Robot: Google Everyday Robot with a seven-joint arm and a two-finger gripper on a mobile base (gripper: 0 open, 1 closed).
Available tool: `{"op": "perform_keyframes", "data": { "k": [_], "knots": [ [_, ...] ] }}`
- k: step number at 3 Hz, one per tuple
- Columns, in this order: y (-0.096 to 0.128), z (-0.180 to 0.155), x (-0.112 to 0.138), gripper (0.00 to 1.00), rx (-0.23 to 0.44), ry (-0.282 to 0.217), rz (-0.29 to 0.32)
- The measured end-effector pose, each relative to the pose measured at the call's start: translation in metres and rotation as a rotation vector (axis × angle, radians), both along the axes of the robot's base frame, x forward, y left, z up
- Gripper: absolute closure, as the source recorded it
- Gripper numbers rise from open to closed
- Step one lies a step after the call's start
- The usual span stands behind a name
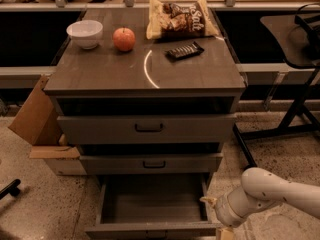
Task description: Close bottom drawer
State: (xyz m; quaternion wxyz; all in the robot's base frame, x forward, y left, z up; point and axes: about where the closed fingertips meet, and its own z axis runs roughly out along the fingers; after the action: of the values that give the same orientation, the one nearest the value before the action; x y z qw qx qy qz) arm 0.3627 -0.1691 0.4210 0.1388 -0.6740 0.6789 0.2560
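The bottom drawer [152, 230] is the lowest of three grey-brown drawers and is pulled far out. Its empty inside [152, 204] shows, and its front panel lies at the lower edge of the camera view. The middle drawer [150, 163] and top drawer [147, 129] stick out a little, each with a small black handle. My gripper [217, 217] is on the end of a white arm [270, 191] that comes in from the lower right. It is low, just beside the open bottom drawer's right front corner.
On the cabinet top [125, 76] are a white bowl [85, 33], a red apple [124, 38], a chip bag [180, 18] and a dark snack bar [184, 50]. A cardboard box [37, 119] leans at the left. A black table frame [295, 99] stands at the right.
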Motion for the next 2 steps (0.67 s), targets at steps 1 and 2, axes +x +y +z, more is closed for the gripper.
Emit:
{"op": "perform_keyframes", "data": {
  "k": [1,2],
  "knots": [
    [0.002,-0.037,-0.004,0.00,0.050,0.004,0.035],
    [0.003,-0.069,-0.005,0.16,0.097,0.023,0.047]
  ]
}}
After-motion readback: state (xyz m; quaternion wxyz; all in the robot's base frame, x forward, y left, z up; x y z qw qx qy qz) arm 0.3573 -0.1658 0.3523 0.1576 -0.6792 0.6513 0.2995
